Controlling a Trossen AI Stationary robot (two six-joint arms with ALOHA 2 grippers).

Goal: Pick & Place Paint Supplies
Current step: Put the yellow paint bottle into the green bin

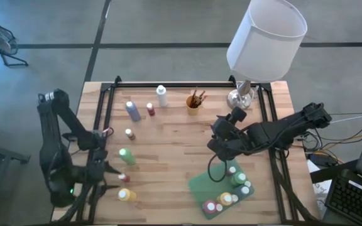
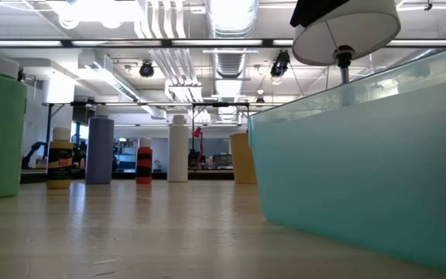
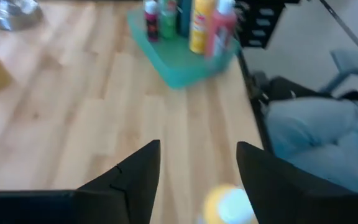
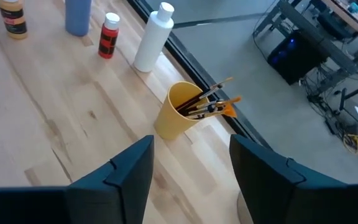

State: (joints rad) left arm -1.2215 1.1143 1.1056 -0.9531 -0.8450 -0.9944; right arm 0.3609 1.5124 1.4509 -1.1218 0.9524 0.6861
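This looks like a robotics lab or workshop. A wooden desk (image 1: 168,150) stands on a bare grey concrete floor (image 1: 168,25), with exposed ceiling ducts (image 2: 231,23) and strip lights overhead. Loose cables (image 1: 351,125) and a keyboard (image 1: 354,201) lie toward four o'clock.

The table (image 1: 168,141) is showing pale butcher-block wood with a smooth, faintly glossy finish. At lower right of the high view, the green tray (image 1: 200,185) is looking like translucent matt plastic. At upper right, the lamp (image 1: 266,37) is wearing a matt white shade over a shiny metal base (image 1: 241,97). The yellow cup (image 4: 176,112) is looking matt.
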